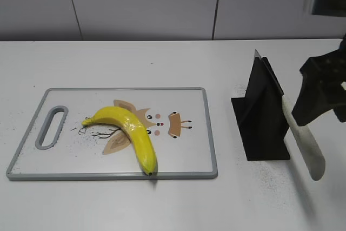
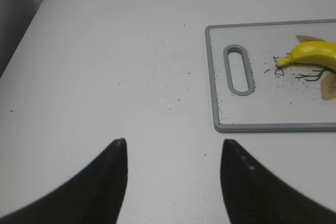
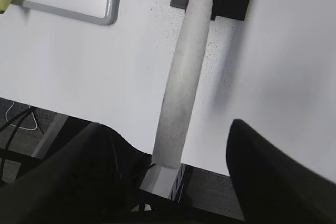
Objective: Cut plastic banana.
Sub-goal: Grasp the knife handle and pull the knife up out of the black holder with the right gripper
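a plain white bench [image 1: 162, 204] speckled with dark crumbs runs back to a grey panelled wall. nearest, at the right edge, the right hand [image 3: 168, 145] stands spread wide around the pale cream handle of the knife [image 1: 308, 147], not closed on it; the blade sits in the black angled knife stand [image 1: 262, 120]. the left hand [image 2: 173, 153] is open too, empty above bare bench left of the board. farther left, the glossy yellow plastic banana [image 1: 132, 133] lies curved on the white, grey-rimmed cutting board [image 1: 178, 98], its dark tip at the near rim. to do this step well, centre the handle between the fingers, close firmly, then draw the knife out along the slot.
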Available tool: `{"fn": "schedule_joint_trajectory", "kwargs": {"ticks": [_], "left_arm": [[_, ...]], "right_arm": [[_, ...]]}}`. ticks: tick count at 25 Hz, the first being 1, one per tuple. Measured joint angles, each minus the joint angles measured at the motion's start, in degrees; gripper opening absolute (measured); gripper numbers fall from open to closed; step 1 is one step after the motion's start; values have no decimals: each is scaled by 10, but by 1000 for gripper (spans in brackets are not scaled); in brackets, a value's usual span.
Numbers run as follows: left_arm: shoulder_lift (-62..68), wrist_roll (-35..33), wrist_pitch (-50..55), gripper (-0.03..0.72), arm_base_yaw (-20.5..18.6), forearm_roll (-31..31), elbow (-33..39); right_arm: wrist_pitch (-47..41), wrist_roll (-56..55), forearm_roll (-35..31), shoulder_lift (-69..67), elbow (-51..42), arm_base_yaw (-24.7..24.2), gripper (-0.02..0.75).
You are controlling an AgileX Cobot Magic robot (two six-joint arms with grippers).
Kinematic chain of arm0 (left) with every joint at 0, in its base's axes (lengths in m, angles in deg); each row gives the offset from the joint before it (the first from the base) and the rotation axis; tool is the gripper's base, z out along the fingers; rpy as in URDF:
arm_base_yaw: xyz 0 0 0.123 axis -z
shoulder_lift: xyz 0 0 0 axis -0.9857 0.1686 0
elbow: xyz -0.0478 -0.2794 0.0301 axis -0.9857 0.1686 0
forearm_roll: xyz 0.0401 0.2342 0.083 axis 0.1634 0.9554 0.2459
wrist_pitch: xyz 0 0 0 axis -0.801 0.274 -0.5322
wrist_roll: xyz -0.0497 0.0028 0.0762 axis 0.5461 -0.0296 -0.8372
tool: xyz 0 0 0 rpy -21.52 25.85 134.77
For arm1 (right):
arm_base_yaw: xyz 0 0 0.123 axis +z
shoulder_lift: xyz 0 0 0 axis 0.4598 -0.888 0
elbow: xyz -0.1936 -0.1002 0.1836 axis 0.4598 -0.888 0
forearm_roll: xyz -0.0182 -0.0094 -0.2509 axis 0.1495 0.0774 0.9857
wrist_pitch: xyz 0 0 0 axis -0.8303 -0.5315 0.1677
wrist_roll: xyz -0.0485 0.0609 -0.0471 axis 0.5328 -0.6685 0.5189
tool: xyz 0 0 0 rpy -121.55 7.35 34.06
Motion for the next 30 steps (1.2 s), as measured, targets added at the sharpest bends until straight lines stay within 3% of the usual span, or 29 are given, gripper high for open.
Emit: {"fn": "schedule_joint_trajectory", "kwargs": {"ticks": [10, 17, 21, 30], "left_arm": [[0, 0, 0, 530, 0, 0, 0], [0, 0, 0, 530, 0, 0, 0], [0, 0, 0, 530, 0, 0, 0], [0, 0, 0, 530, 0, 0, 0]], "right_arm": [[26, -9, -2, -132, 0, 0, 533], [26, -26, -2, -161, 0, 0, 379], [27, -30, -2, -161, 0, 0, 181], [35, -56, -7, -161, 0, 0, 173]]}}
